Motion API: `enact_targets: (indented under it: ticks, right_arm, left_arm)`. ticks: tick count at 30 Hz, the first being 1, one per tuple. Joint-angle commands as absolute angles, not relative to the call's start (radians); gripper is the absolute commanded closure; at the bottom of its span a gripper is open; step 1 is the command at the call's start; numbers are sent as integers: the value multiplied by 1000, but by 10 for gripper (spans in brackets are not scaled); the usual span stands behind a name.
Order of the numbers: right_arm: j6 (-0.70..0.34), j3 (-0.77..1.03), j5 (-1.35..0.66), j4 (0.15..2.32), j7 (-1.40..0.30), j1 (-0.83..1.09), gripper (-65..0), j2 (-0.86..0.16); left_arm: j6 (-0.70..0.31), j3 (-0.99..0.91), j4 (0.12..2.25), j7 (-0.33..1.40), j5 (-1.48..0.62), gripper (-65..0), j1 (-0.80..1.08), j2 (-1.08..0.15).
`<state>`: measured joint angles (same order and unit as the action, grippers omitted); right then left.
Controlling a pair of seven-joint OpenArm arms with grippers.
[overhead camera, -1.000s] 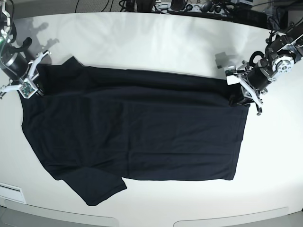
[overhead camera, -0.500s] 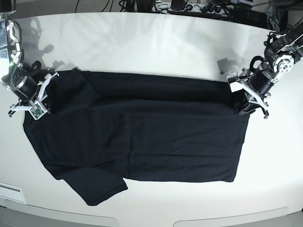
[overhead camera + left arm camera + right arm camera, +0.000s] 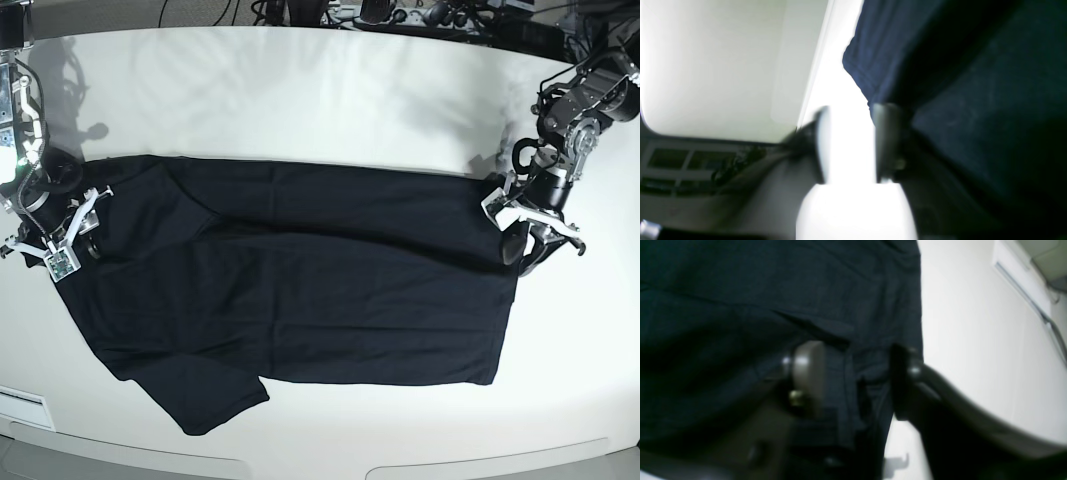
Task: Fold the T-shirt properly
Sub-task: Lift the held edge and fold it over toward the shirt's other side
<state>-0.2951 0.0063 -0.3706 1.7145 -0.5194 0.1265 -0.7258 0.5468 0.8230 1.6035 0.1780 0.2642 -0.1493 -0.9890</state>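
Lying partly folded on the table (image 3: 330, 440), the T-shirt (image 3: 380, 340) needs squaring up, sleeve poking out, as both pincers, left (image 3: 853, 143) and right (image 3: 853, 373), gape empty!

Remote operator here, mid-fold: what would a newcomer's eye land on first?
Probably the big black T-shirt, spread across the white table with its upper part folded over. Next, the two open grippers at its upper corners: the right gripper at the base view's left, the left gripper at its right.
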Motion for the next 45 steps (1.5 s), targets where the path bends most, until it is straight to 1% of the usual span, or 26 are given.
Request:
enact_targets:
  ticks: [1,2,3,5,8,13,17,19,21,24,28,33,38,41,45]
  right_arm:
    - [-275,19,-392,1729,-516,110,-182,-748]
    - [-258,20,-424,1733,-534,111,-64,-748]
    - [-245,19,-462,1737,-550,111,0,-748]
    - [-256,19,-523,1740,-563,111,0,-747]
    - [-317,19,-524,1738,-566,111,0,-725]
    - [-385,17,-518,1684,-574,110,0,-650]
    - [-442,17,-445,1560,-607,111,0,-611]
    - [-484,17,-464,1517,-665,111,0,-613]
    - [-518,18,-511,1512,-725,120,0,-617]
    - [-535,24,-607,1543,-809,147,0,-619]
    - [-535,52,-625,1635,-885,241,0,-619]
    - [-535,135,-625,1752,-884,367,0,-618]
    - [-536,229,-625,1802,-868,515,0,-617]
    - [-537,268,-625,1803,-828,601,0,-617]
    - [-536,300,-625,1806,-820,660,0,-618]
  left_arm:
    - [600,809,1619,165,266,-50,-167,-1011]
    - [620,809,1622,164,249,0,-167,-1011]
    - [621,809,1624,163,223,0,-167,-1011]
    - [565,809,1625,154,186,0,-170,-1005]
    - [445,809,1614,157,123,0,-191,-981]
    - [126,809,1505,158,-19,0,-276,-884]
    - [-69,809,1411,213,-35,0,-285,-814]
    - [-130,809,1399,270,-35,0,-276,-801]
    - [-168,809,1409,306,-35,0,-265,-802]
    - [-173,809,1463,358,-36,0,-228,-828]
    - [-171,809,1595,432,-36,0,-132,-905]
    - [-148,809,1742,447,-36,0,-34,-1010]
    - [-125,809,1827,447,-36,0,73,-1092]
    - [-73,809,1845,448,-34,0,141,-1114]
    - [-74,809,1871,454,12,0,214,-1116]
